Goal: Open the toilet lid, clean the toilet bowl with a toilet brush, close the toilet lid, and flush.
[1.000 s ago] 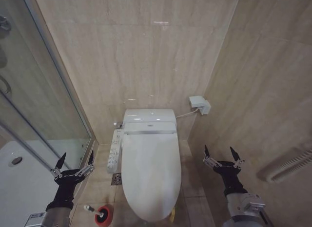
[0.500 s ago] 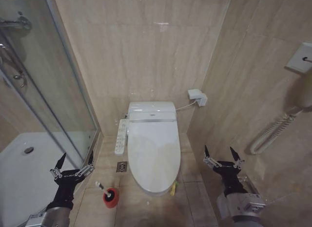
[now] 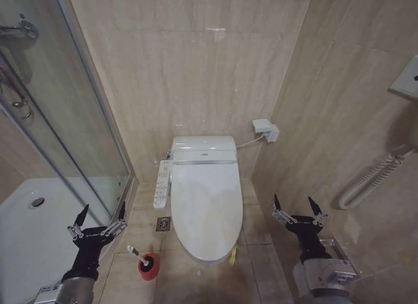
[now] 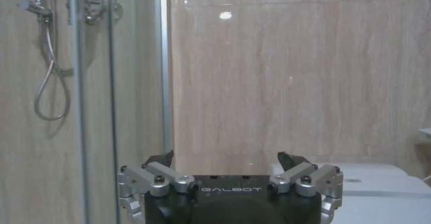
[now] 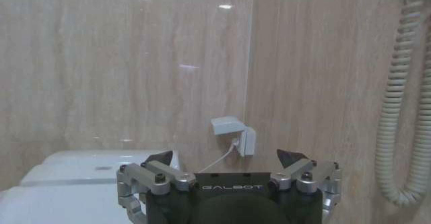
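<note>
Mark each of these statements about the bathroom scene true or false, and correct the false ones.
1. The large white glossy oval toilet lid is raised against the tank. False: it lies shut over the white ceramic toilet bowl.
2. The small toilet brush with its thin white handle sits in a round red holder on the floor, on the robot's left of the bowl. True.
3. The left gripper holds the brush. False: it is open and empty, hovering above the floor.
4. The right gripper is open and holds nothing. True.
5. A white control panel runs along the bowl's side nearest the glass shower door. True.
</note>
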`<state>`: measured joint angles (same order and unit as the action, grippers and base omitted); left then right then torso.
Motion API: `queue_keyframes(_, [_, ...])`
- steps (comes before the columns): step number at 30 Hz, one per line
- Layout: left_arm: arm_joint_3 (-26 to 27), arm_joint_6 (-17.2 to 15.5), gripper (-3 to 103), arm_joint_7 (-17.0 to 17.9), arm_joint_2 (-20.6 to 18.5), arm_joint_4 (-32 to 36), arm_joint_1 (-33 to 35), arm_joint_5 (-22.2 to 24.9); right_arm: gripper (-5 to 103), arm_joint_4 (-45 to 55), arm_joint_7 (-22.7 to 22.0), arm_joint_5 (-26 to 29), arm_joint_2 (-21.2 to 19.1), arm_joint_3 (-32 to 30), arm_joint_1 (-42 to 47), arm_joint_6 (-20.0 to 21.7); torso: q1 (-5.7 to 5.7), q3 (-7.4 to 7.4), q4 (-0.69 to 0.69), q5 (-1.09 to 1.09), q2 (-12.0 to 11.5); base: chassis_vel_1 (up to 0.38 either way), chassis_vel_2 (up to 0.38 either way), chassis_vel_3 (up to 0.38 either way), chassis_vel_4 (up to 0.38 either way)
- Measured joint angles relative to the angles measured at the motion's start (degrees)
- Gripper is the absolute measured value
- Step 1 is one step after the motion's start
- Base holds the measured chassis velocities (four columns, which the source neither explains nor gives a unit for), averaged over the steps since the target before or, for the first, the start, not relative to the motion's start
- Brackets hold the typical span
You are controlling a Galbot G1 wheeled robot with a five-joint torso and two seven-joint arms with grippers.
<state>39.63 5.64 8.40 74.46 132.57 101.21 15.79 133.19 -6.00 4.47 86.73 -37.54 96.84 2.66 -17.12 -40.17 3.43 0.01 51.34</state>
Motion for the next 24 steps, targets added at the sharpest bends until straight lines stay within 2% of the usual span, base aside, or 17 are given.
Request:
queue_keyframes(11, [0.04,0.00,100,0.02,0.00,0.00,0.02,0.00,100,0.00,0.00,0.00,0.02,0.02,0.04,0.00,0.08,0.04,-0.02,-0.05,0.05,0.301,0.021,-0.284,-0.021])
queue_keyframes(24, [0.00,0.00,100,0.01,0.00,0.00,0.00,0.00,100,0.00,-0.01,0.00,0.00,-0.01,0.00,0.00,0.00,0.00,0.00,0.00,0.00,-0.036,0.004,0.043,-0.008])
